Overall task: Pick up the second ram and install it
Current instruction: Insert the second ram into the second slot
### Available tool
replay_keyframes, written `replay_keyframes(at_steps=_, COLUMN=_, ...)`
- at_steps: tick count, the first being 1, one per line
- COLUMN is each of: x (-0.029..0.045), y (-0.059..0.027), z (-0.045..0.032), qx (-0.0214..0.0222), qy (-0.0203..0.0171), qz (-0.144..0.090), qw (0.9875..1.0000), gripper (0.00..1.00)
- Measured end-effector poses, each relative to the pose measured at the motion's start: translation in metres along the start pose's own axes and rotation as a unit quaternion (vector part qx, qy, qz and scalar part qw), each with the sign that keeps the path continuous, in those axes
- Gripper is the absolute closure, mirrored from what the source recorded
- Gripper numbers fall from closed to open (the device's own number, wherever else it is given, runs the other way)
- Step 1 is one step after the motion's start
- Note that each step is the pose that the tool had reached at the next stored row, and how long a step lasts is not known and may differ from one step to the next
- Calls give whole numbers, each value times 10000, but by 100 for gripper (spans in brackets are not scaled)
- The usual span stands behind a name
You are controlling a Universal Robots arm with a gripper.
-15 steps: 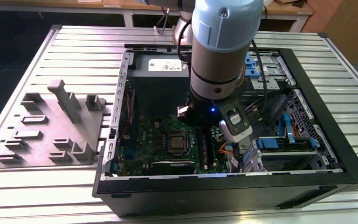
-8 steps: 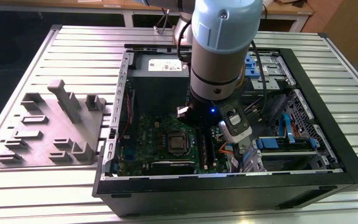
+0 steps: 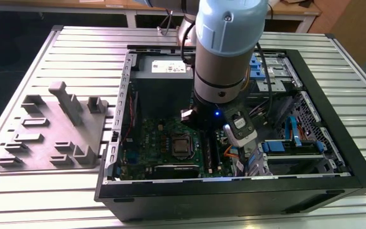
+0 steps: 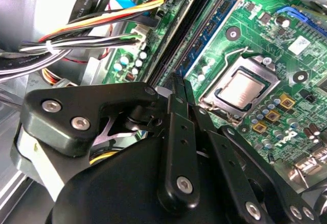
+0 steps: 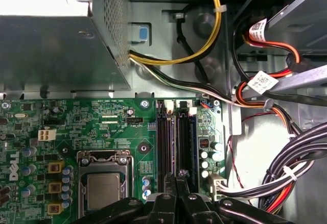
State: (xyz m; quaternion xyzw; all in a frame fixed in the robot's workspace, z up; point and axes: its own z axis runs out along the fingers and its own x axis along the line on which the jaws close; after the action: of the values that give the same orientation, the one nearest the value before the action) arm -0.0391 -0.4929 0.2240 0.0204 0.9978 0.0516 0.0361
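The arm (image 3: pixel 224 47), upper middle of the exterior view, is silver-grey with a pale blue cap and one screw. The gripper (image 4: pixel 179 83) has black links with silver screws.

Green motherboard (image 5: pixel 92 127), grey tray (image 3: pixel 49 138), black case (image 3: pixel 234 196)

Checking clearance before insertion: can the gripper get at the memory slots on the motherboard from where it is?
Probably yes. The gripper hangs right over the memory slots inside the open case; the cable bundle lies off to one side, with nothing seen between.
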Motion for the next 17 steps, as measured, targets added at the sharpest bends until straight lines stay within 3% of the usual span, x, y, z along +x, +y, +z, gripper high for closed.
replay_keyframes(at_steps=17, x=29, y=-3, z=20, qx=0, qy=0, qz=2, qw=10000, gripper=92)
